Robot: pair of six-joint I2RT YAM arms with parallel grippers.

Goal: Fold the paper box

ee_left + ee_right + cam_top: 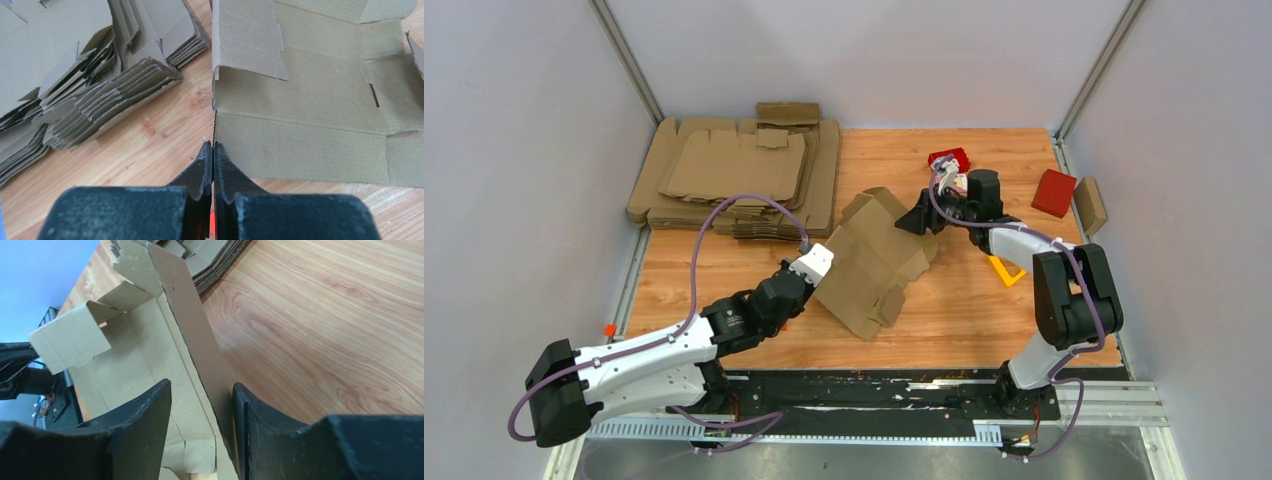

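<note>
Paper box lies half-opened mid-table between my two arms, some flaps standing, with the stack of flat blanks off at the far left. My left gripper is pinched tight on the box's edge nearest it, with only the cardboard between its fingers. My right gripper is spread apart, straddling one upright wall at the box's far end, not clamped.
</note>
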